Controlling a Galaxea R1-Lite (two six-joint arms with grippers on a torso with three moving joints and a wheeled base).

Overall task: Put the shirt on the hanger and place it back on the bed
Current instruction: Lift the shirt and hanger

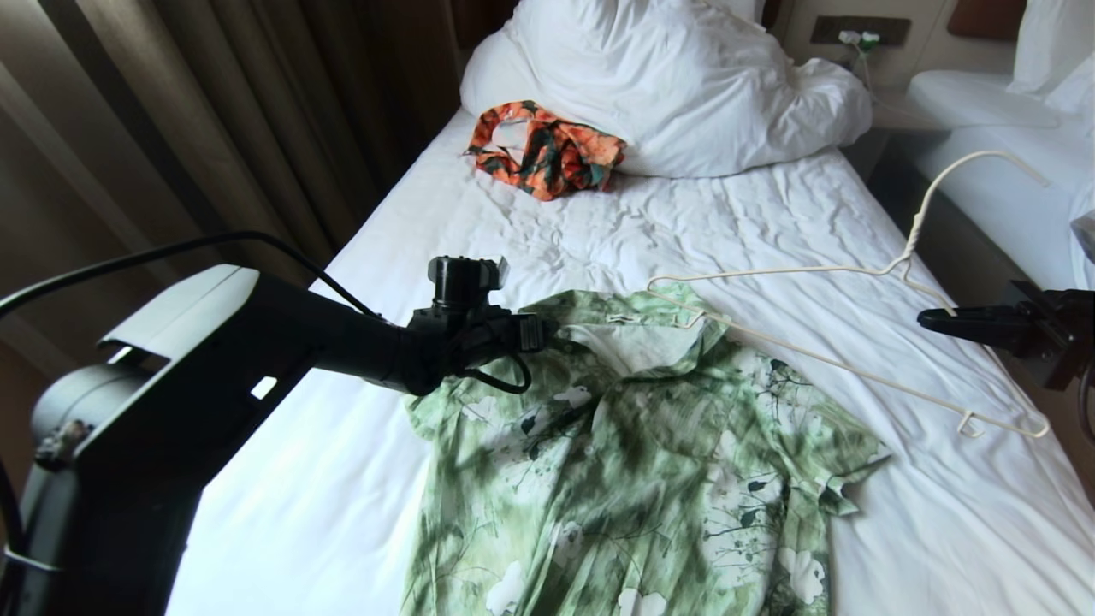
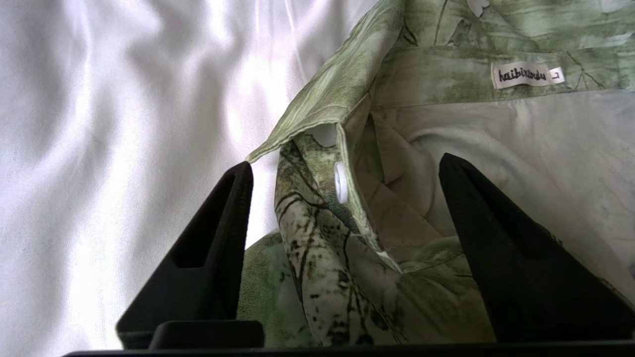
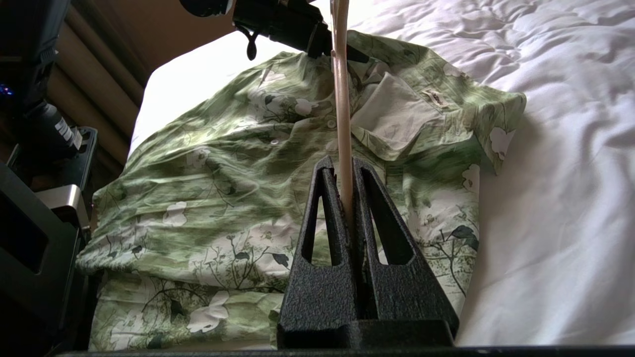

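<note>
Halfway to hung: the shirt (image 1: 633, 453) lies flat on the bed (image 1: 770, 231), nothing threaded yet. The right gripper (image 3: 346, 198) pinches the hanger (image 1: 847, 359), one tip at the collar. The left gripper (image 2: 342, 193), fingers spread, straddles the collar edge. Threading, then setting down, remain.

My right hand (image 3: 347, 198) is showing rough, grainy matt black plastic w/ a pebbled finish. It's pinching the hanger (image 1: 855, 364), looking like thin smooth cream-coated wire. The shirt (image 1: 650, 462) is looking like thin soft matt cloth; its button (image 2: 341, 182) is shining glossy white. The bed (image 1: 684, 231) sheet is lying as wrinkled matt white cloth.
</note>
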